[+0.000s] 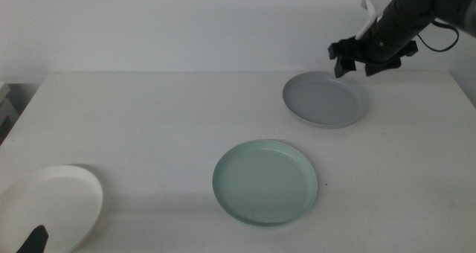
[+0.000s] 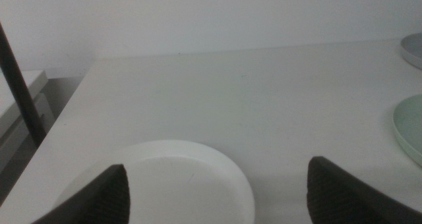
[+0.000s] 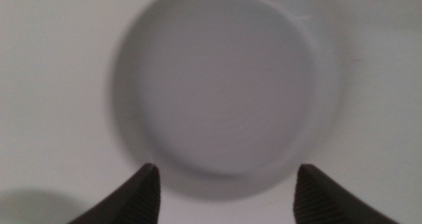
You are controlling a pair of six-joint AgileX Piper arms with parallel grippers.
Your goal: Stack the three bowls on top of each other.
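A: Three bowls are sitting apart on the table (image 1: 149,111), none of them touching. One bowl (image 1: 326,98) is lying in the upper right of the middle frame.

B: And the right gripper (image 1: 370,58) is hovering over that bowl's far rim, up in the top right corner, jaws spread.

A: The second bowl (image 1: 265,181) is resting lower down, just right of centre, in front of and to the left of the first.

B: The third bowl (image 1: 46,206) is sitting well away in the bottom left corner, running off the frame's edge.

A: The left gripper (image 1: 33,240) is poking in at the bottom edge, over that third bowl's near side, jaws apart.
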